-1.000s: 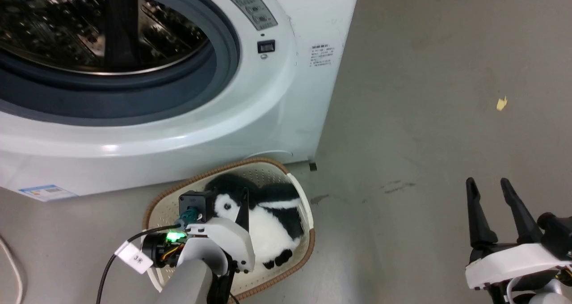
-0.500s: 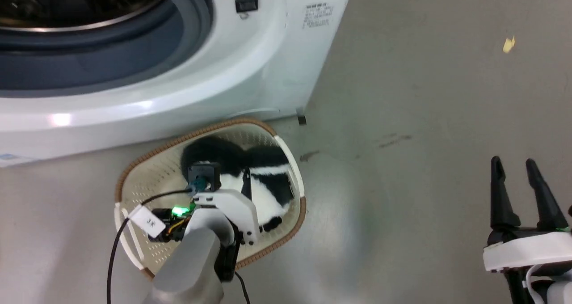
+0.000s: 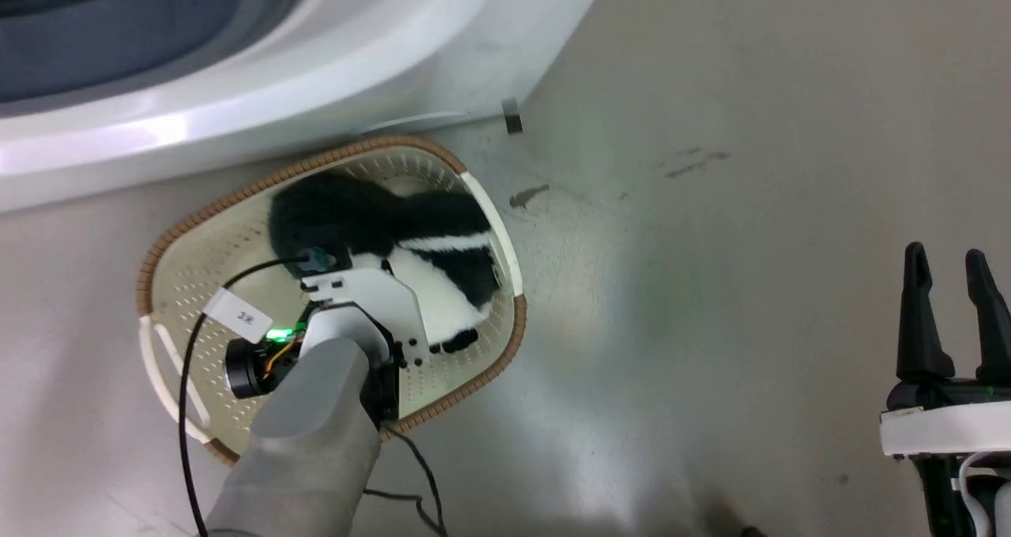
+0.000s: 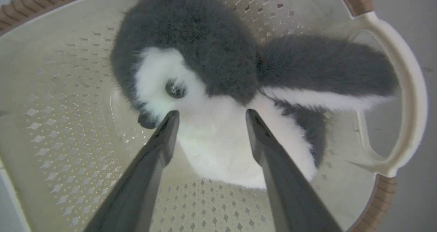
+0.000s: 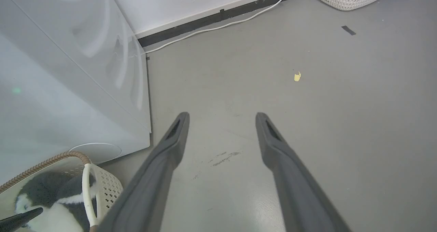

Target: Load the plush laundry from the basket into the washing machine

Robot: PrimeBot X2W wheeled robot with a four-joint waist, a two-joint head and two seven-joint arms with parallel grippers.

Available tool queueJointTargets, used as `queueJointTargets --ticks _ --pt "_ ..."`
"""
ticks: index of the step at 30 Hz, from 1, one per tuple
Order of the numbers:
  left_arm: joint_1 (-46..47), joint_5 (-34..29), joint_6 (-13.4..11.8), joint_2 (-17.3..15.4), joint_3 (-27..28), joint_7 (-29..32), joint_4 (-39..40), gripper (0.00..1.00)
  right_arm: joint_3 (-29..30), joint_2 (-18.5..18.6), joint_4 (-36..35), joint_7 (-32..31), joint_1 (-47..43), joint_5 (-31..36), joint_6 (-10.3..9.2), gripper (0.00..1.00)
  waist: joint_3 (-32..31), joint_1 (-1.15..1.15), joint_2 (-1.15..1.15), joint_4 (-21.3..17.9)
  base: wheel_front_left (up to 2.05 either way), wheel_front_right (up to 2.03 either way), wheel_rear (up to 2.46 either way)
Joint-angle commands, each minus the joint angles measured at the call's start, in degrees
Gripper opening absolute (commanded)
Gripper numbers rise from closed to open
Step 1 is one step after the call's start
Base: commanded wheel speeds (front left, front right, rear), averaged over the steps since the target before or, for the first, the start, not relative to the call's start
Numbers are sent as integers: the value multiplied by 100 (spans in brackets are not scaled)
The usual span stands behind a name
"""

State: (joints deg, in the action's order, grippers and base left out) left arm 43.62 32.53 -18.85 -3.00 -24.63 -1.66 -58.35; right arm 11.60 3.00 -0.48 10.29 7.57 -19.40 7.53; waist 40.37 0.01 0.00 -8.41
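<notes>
Between your left claw's (image 4: 210, 113) dark grey fingers (image 4: 150, 163), the penguin toy (image 4: 218, 146) is white on face and belly, charcoal-black on head and wing, with a glossy dark eye. Around that claw the basket (image 4: 51, 122) is cream, speckled with diamond perforations, its rim (image 4: 385, 192) brown and woven-look. Ahead of your right claw (image 5: 222, 115) the floor (image 5: 341, 122) is grey with one yellow scrap (image 5: 297, 76); left of it, the washer (image 5: 68, 88) is white

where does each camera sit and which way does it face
Head view: robot's head, looking down at basket and washing machine; left forearm, right gripper show.
Left wrist view: left wrist, looking into the basket at the penguin soft toy; left gripper open.
Right wrist view: right wrist, facing across the floor; right gripper open.
Shared: all show the penguin soft toy in the basket.
</notes>
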Motion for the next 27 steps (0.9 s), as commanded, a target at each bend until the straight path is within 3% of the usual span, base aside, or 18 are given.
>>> queueJointTargets --ticks 1,19,24,26,27 --pt "182 146 -78 -29 1 -80 -157 100 54 -10 -35 58 110 -79 -3 100 153 0 0 -57 0 0 0" --pt "1112 1161 -562 6 -148 -641 -1176 100 318 -12 -306 225 203 -420 -4 100 1212 -1 0 -273 0 0 0" --pt "1208 1446 -416 11 -308 -549 -1317 100 338 -13 -388 234 226 -469 -4 100 1403 -1 0 -326 0 0 0" --pt "1183 1497 -271 11 -379 -499 -1233 0 354 -13 -408 228 218 -459 -4 100 1405 -1 0 -309 0 0 0" --pt "1168 1535 -211 11 -401 -481 -1194 0 366 -13 -415 224 214 -452 -4 100 1403 -1 0 -295 0 0 0"
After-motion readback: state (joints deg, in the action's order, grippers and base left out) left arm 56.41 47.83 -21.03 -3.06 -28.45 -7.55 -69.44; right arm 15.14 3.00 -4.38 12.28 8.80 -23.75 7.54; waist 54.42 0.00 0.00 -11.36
